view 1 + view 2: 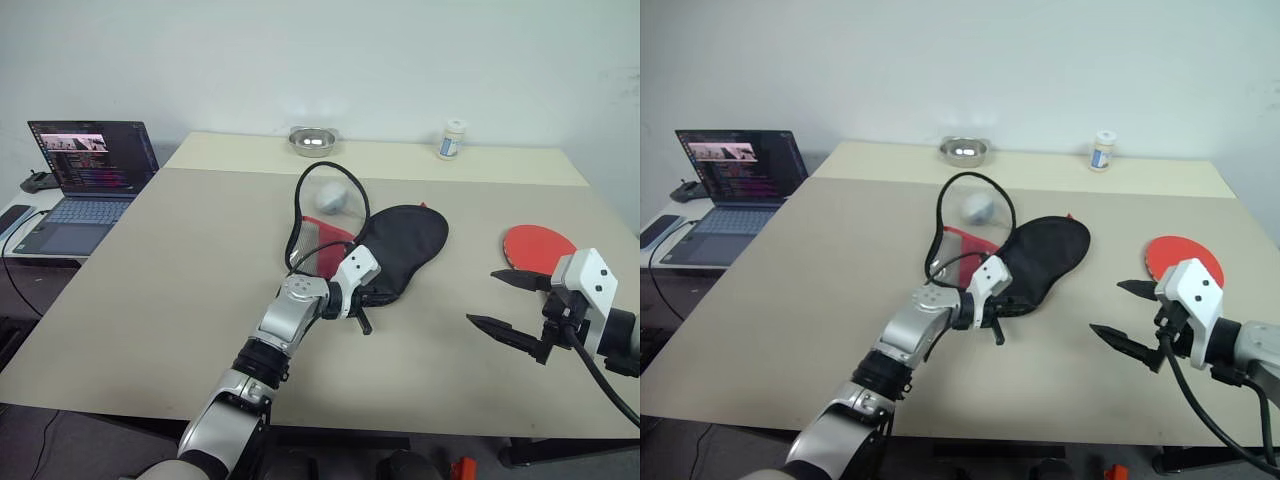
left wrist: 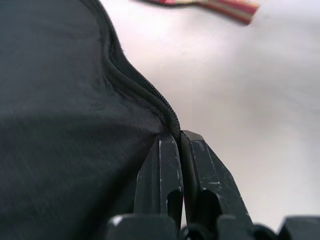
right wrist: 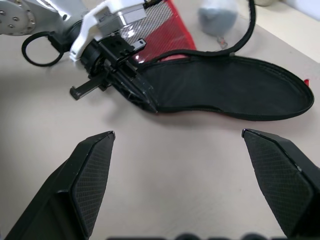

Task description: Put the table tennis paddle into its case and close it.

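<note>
The case (image 1: 405, 245) lies open at the table's middle, its black half flat and its red mesh flap (image 1: 325, 235) raised with the black edging arching up. My left gripper (image 1: 365, 298) is shut on the zip edge (image 2: 150, 95) at the case's narrow end. The table tennis paddle (image 1: 535, 243) lies red face up on the right; my right hand hides part of it. My right gripper (image 1: 505, 303) hovers open, near the paddle and to the right of the case, with nothing between its fingers (image 3: 90, 165).
A pale grey ball (image 1: 333, 198) sits just behind the case. At the far edge stand a metal bowl (image 1: 313, 141) and a small white bottle (image 1: 452, 140). An open laptop (image 1: 85, 175) rests on a side table at the left.
</note>
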